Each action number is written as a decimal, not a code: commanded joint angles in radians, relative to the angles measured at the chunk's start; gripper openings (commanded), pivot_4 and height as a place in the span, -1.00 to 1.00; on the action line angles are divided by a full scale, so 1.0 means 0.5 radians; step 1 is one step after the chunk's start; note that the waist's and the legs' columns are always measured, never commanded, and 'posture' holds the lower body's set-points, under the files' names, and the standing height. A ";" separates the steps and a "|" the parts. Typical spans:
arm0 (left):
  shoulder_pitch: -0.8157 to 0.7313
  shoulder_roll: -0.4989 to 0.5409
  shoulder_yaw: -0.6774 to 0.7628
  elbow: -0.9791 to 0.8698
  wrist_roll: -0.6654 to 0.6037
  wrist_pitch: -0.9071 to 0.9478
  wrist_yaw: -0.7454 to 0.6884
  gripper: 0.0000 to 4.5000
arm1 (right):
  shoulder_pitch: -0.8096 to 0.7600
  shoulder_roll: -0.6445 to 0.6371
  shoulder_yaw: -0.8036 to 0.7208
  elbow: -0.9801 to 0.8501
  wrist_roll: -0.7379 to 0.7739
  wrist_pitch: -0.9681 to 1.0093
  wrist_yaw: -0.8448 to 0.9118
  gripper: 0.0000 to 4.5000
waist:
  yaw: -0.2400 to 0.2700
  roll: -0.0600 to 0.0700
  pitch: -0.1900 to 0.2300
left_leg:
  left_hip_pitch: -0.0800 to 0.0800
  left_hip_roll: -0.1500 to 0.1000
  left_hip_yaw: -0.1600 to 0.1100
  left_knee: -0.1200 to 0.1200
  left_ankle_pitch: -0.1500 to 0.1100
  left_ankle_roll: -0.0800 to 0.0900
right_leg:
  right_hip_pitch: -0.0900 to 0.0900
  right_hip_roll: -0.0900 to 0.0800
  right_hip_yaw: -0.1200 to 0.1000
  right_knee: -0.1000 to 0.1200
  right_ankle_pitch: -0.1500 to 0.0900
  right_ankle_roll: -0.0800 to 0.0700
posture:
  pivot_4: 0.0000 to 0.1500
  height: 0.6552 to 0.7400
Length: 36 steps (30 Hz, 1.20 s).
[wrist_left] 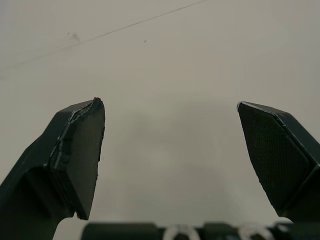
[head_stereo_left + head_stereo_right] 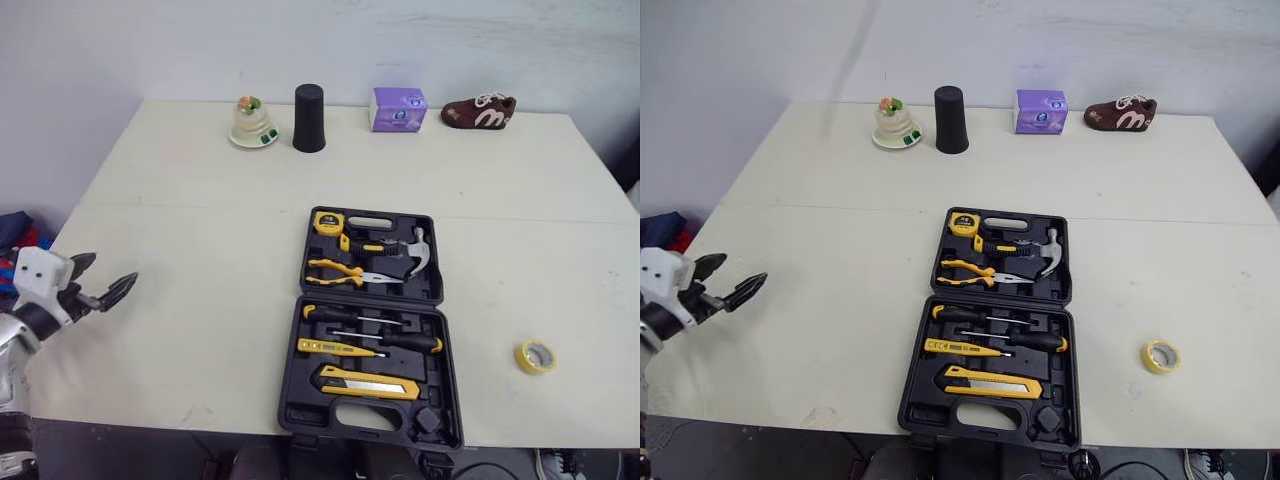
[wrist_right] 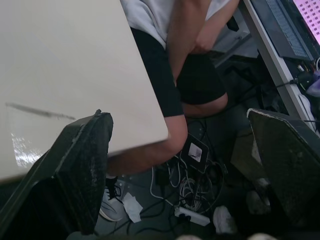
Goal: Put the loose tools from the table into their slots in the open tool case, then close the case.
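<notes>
Left pincer [image 2: 114, 267] is spread at the left edge of the pale worktop [image 2: 200, 200]. The open black plastic tool case [image 2: 436, 262] is centred; a yellow tape roll [image 2: 521, 358] lies loose to its right. Right pincer [image 3: 176, 114] is released. Risk: roll could be knocked off the worktop by a skewed grasp.

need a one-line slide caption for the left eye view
Open black plastic tool case on cream table, yellow tape roll loose to its right, left gripper with jaws open.
</notes>
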<state>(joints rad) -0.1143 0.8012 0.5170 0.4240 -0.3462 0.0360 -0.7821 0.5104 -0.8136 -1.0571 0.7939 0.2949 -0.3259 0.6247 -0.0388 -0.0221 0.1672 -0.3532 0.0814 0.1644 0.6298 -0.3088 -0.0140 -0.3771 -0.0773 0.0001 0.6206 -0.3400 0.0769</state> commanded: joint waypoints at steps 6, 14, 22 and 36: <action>-0.048 -0.032 -0.067 -0.455 -0.216 0.156 -0.144 0.95 | -0.051 -0.095 0.060 -0.115 0.244 -0.173 0.395 1.00 | -0.037 -0.001 0.001 | 0.001 0.000 0.001 0.001 0.006 -0.002 | 0.003 -0.001 0.001 0.001 0.007 0.012 | 1.00 1.00; -0.221 -0.131 -0.409 -0.959 -0.365 0.396 -0.278 0.95 | 0.158 -0.078 0.289 -1.149 0.427 0.305 0.780 1.00 | -0.035 0.005 0.002 | 0.001 0.000 0.003 -0.002 0.014 -0.010 | 0.002 0.003 0.004 0.001 0.010 0.018 | 1.00 1.00; -0.466 -0.278 -0.863 -1.433 -0.657 0.770 -0.501 0.95 | 0.456 -0.336 0.317 -2.216 0.596 1.211 0.935 1.00 | -0.010 0.004 0.004 | -0.003 -0.001 0.003 -0.001 0.013 -0.013 | 0.001 0.006 0.006 -0.006 0.010 0.019 | 1.00 1.00; -0.588 -0.319 -1.157 -1.862 -0.808 1.104 -0.531 0.95 | 0.183 -0.808 0.829 -2.707 0.328 1.986 0.915 1.00 | 0.028 -0.003 0.008 | -0.019 -0.001 -0.004 0.008 0.012 -0.005 | -0.006 0.032 0.011 -0.019 0.010 0.019 | 1.00 1.00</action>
<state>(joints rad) -0.3887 0.6446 -0.0605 -0.4450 -0.7102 0.5802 -1.0485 0.6119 -1.1946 -0.6489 -0.5705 0.4728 0.6284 1.0646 -0.0249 -0.0235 0.1714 -0.3646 0.0814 0.1624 0.6366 -0.3031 -0.0156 -0.3809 -0.0611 0.0053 0.6110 -0.3349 0.0864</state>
